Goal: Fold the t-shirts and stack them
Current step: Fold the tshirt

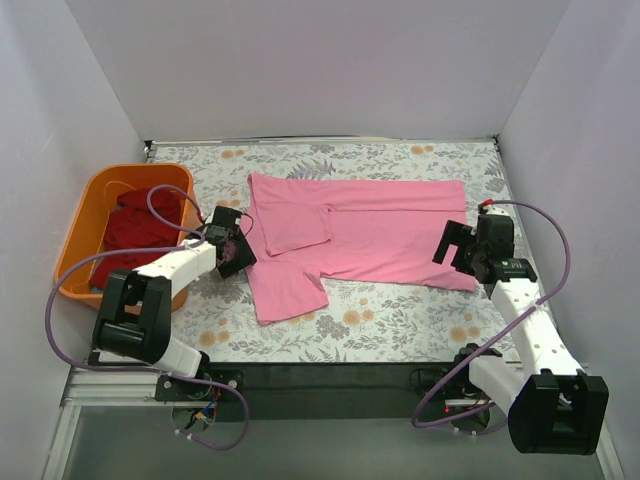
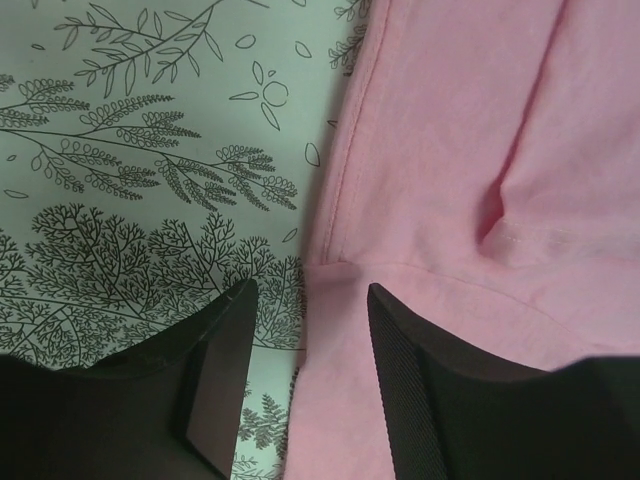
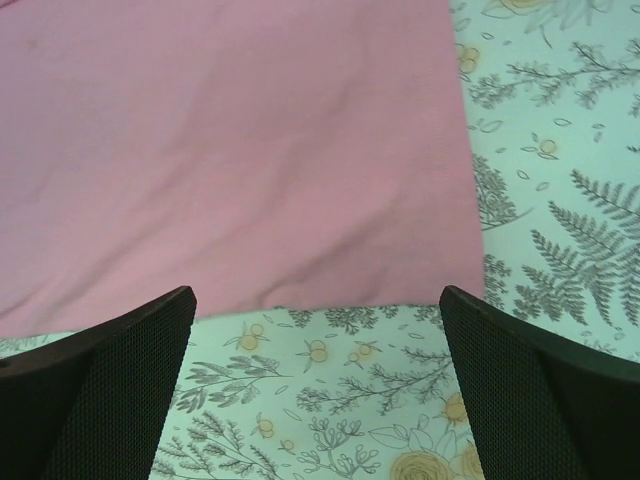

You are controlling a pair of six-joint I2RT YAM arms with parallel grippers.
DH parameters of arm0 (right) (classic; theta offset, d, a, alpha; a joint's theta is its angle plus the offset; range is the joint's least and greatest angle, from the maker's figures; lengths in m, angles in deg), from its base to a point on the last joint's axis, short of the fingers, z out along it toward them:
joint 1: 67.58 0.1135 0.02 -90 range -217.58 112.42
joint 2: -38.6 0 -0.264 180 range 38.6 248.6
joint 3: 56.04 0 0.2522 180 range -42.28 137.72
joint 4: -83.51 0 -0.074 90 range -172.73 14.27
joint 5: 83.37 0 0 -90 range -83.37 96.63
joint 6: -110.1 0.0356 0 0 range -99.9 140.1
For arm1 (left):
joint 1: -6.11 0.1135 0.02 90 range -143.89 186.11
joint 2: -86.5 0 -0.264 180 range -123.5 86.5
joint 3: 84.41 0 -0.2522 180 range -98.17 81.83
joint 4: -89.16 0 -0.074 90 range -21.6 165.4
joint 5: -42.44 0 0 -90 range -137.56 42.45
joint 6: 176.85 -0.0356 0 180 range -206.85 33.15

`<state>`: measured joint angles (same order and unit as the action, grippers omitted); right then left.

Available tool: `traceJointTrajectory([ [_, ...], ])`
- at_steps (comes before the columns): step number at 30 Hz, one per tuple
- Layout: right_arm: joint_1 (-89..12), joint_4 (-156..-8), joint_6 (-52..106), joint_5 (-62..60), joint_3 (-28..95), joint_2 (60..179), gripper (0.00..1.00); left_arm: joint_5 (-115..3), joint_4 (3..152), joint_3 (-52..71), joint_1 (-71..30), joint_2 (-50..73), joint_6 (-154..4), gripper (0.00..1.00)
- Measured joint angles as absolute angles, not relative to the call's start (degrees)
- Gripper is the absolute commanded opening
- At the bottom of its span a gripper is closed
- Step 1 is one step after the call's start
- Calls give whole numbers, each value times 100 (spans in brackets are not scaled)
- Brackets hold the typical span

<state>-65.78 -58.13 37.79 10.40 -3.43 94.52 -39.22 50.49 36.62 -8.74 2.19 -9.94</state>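
Observation:
A bright pink t-shirt [image 1: 370, 230] lies spread flat across the floral table, with one sleeve folded onto its body and the other sticking out toward the front. My left gripper [image 1: 234, 254] sits low at the shirt's left edge. In the left wrist view the left gripper [image 2: 311, 290] is open, and the edge of the pink shirt [image 2: 480, 130] lies flat between its jaws, ungripped. My right gripper [image 1: 456, 250] hovers at the shirt's right end. It is the right gripper [image 3: 315, 295], wide open over the pink shirt near its hem [image 3: 230, 150]. Dark red t-shirts [image 1: 135, 228] lie heaped in the basket.
An orange plastic basket [image 1: 78, 240] stands at the table's left side, close behind my left arm. The floral tablecloth [image 1: 400, 320] shows in front of the shirt. White walls close in the back and both sides.

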Motion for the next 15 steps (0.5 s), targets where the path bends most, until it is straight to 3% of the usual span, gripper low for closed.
traceJointTrajectory([
  [11, -6687, -5443, 3795, 1606, -480, 9607, 98, -3915, 5198, 3378, -879, -284, -1038, 42],
  [15, -6868, -5430, 3897, 1766, -564, 9638, 88, -3913, 5263, 3325, -922, -389, -1099, 43],
])
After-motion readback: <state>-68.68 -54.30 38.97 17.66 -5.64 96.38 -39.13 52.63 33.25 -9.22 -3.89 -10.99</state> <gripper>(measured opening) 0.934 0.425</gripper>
